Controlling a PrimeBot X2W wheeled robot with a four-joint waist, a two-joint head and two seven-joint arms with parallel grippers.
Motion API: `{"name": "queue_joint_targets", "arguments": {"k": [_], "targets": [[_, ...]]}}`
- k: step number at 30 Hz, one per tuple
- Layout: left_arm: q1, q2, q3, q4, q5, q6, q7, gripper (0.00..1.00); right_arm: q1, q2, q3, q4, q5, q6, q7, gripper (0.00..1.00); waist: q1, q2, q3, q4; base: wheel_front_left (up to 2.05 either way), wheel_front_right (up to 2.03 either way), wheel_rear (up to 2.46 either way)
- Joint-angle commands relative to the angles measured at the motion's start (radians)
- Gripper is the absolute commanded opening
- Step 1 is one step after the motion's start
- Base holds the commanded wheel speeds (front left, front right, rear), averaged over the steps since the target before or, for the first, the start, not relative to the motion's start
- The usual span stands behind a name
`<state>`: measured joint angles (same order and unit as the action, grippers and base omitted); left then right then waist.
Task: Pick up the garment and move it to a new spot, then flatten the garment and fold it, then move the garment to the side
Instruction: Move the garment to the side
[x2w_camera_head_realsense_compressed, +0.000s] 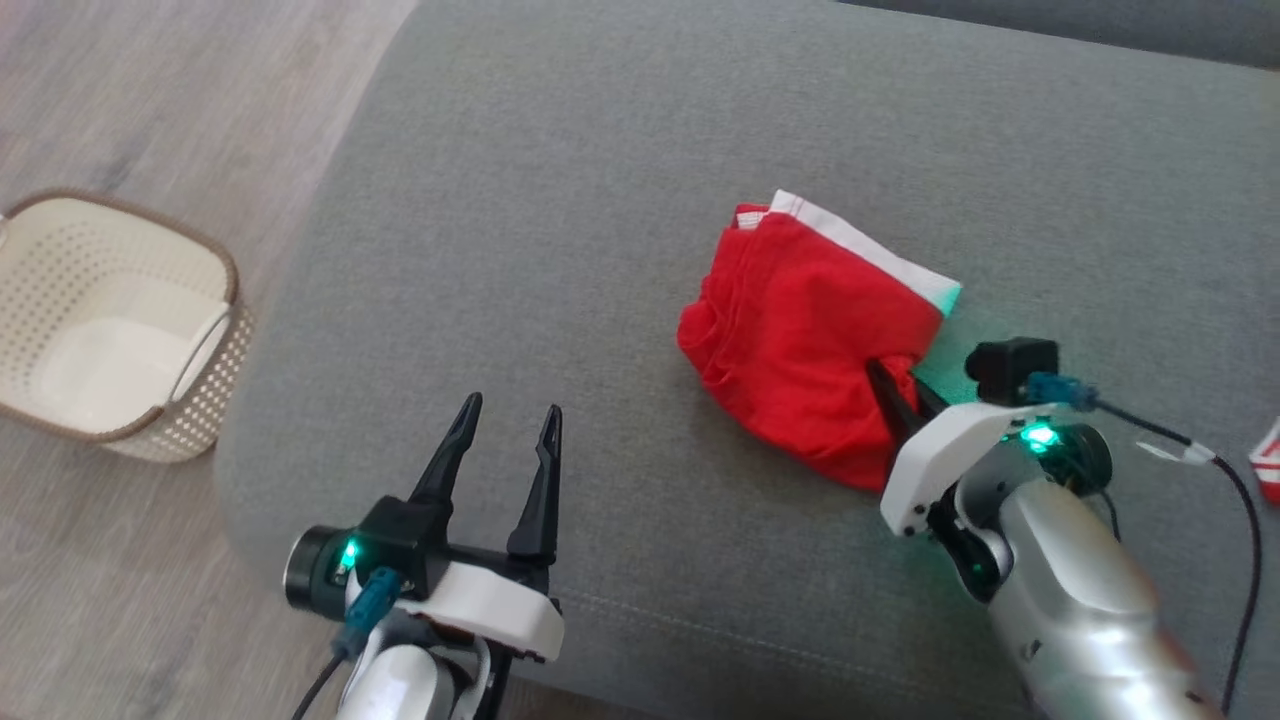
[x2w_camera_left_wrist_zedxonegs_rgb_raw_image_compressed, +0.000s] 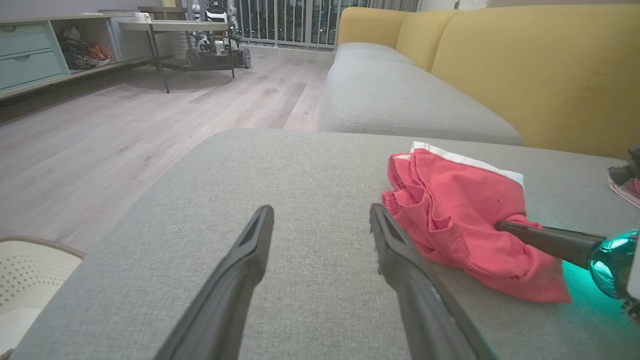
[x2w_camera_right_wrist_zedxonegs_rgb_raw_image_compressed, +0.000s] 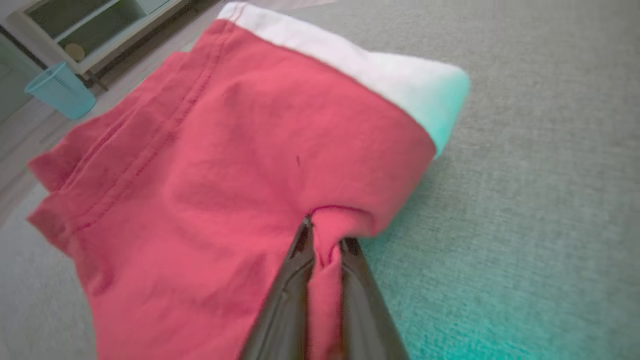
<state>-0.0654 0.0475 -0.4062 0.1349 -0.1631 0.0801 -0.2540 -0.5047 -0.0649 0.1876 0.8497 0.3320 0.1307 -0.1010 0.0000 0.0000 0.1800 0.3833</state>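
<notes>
Garment (x2w_camera_head_realsense_compressed: 800, 340) lies bunched on the grey cushion (x2w_camera_head_realsense_compressed: 560, 180), ahead and to the right of my left gripper (x2w_camera_head_realsense_compressed: 511, 408), whose jaws stand released. My right gripper (x2w_camera_right_wrist_zedxonegs_rgb_raw_image_compressed: 327, 234) is nearer, its jaws clenched on a fold at the garment's near edge.

You see the garment (x2w_camera_head_realsense_compressed: 790, 330) is soft matt red cloth, the sofa seat (x2w_camera_head_realsense_compressed: 560, 200) coarse grey weave, the basket (x2w_camera_head_realsense_compressed: 210, 380) perforated matt plastic, the floor (x2w_camera_head_realsense_compressed: 150, 90) smooth pale wood.
</notes>
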Motion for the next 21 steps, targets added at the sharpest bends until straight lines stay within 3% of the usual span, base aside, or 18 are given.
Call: {"name": "queue_joint_targets", "arguments": {"k": [1, 10, 16, 21], "targets": [[-0.030, 0.003, 0.033, -0.026, -0.003, 0.004, -0.008, 1.00, -0.037, -0.006, 0.036, -0.014, -0.032, 0.000, -0.033, 0.00, 0.0000, 0.0000, -0.009, -0.020, 0.00, 0.00, 0.00], [-0.033, 0.003, 0.040, -0.029, 0.007, -0.009, -0.008, 1.00, -0.092, -0.088, 0.148, -0.048, -0.151, 0.000, -0.078, 0.00, 0.0000, 0.0000, -0.024, -0.138, 0.00, 0.00, 0.00], [-0.068, 0.003, 0.040, -0.037, 0.037, -0.032, -0.008, 1.00, -0.148, -0.171, 0.228, -0.152, -0.116, 0.000, -0.018, 0.00, 0.0000, 0.0000, 0.012, -0.241, 0.00, 0.00, 0.00], [-0.143, 0.003, 0.014, -0.028, 0.091, -0.080, -0.008, 1.00, -0.217, -0.302, 0.285, -0.284, -0.037, 0.000, 0.078, 0.00, 0.0000, 0.0000, 0.084, -0.346, 0.00, 0.00, 0.00]]}}
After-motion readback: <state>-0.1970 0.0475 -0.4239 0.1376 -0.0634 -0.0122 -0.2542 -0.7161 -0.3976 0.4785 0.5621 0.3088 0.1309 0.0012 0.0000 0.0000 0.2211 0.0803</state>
